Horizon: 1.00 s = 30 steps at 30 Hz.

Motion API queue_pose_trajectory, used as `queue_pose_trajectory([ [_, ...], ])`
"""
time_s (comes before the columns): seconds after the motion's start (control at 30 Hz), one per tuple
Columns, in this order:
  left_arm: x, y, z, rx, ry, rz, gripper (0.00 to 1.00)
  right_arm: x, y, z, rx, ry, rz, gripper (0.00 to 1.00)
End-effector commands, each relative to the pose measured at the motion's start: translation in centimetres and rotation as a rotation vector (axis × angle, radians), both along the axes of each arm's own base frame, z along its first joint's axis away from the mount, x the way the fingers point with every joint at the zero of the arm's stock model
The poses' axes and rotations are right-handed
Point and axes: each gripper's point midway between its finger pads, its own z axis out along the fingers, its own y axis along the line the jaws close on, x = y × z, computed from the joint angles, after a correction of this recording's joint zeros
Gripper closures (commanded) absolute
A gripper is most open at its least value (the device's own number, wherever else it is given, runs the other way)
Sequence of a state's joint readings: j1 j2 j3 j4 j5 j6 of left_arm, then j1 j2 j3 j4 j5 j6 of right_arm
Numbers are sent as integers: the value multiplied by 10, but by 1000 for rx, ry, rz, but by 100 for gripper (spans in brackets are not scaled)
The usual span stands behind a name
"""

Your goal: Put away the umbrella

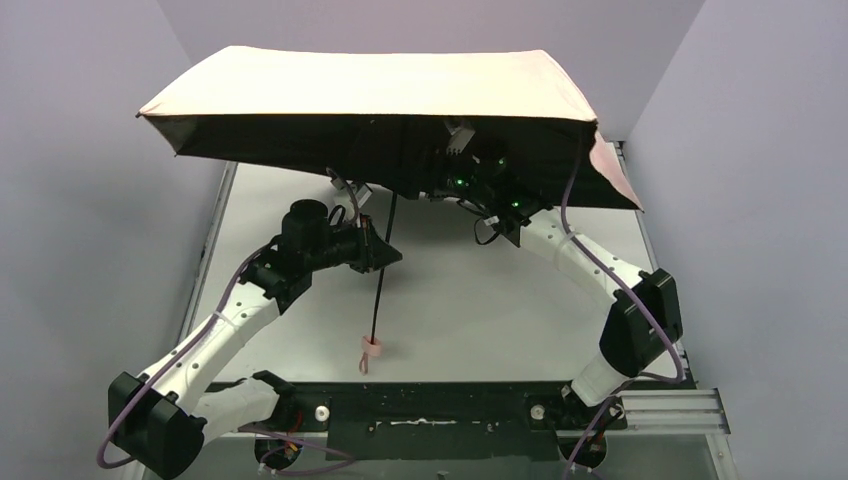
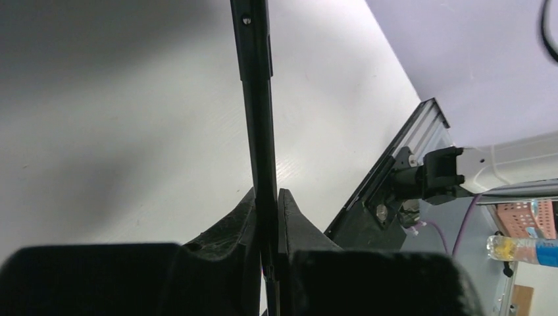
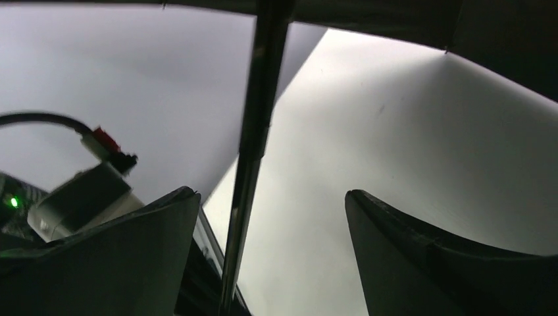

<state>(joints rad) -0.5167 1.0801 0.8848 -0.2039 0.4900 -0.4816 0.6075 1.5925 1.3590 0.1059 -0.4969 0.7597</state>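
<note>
While the umbrella [image 1: 380, 85] is fully open over the bench [image 1: 470, 300], nothing is put away yet. Its canopy [image 1: 300, 90] spans the back, high up. The black shaft [image 1: 379, 300] slants down toward us, and the pink handle [image 1: 372, 349] ends low near the front edge. We can't tell if the handle touches the bench.

Left gripper [image 2: 268, 224] is clamped on the shaft partway along, both fingers [image 2: 230, 227] pressed flat against it. We read that as the anchor, so the shaft can't swing or twist.

Right gripper [image 3: 271, 194] is up under the canopy with jaws wide apart. The shaft runs between them, nearer 1 finger, with no contact we can see.

Our guess is that 1 arm holds while the other is lined up to grab the shaft higher up and collapse the canopy.

The risk is the fabric catching on the right arm [image 1: 580, 255] as it folds. The top view is too dark under there to check clearance.
</note>
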Motion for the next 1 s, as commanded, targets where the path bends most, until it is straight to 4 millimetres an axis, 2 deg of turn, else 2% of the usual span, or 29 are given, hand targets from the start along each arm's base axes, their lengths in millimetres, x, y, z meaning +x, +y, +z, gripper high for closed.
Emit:
queue_pose_trajectory([
  [0.0, -8, 12, 1, 113, -63, -51, 100, -17, -9, 40, -109, -201, 127, 14],
  [0.13, -10, 15, 0, 143, -68, -60, 100, -23, -17, 34, -201, -187, 187, 11],
  [0.23, -10, 18, -5, 158, -68, -51, 100, -28, -26, 33, -218, -189, 167, 10],
  [0.3, -9, 20, -11, 169, -60, -41, 100, -27, -38, 33, -218, -179, 77, 10],
  [0.37, -11, 22, -17, 190, -50, -42, 100, -23, -55, 23, -247, -153, -29, 9],
  [0.47, -12, 28, -24, 227, -46, -35, 100, -18, -79, 25, -261, -168, -174, 5],
  [0.63, -15, 38, -29, 268, -51, -9, 100, -14, -100, 30, -200, -161, -329, 3],
  [0.7, -15, 40, -28, 282, -53, -6, 100, -11, -101, 32, -94, -160, -381, 4],
  [0.73, -15, 41, -27, 291, -57, -5, 100, -9, -100, 44, -1, -189, -400, 4],
  [0.8, -14, 44, -26, 310, -65, 2, 100, -9, -96, 55, 136, -214, -403, 5],
  [0.9, -13, 45, -23, 320, -74, 3, 100, -10, -85, 70, 312, -241, -375, 7],
  [0.97, -13, 44, -21, 312, -79, 2, 100, -11, -71, 78, 379, -261, -332, 7],
])
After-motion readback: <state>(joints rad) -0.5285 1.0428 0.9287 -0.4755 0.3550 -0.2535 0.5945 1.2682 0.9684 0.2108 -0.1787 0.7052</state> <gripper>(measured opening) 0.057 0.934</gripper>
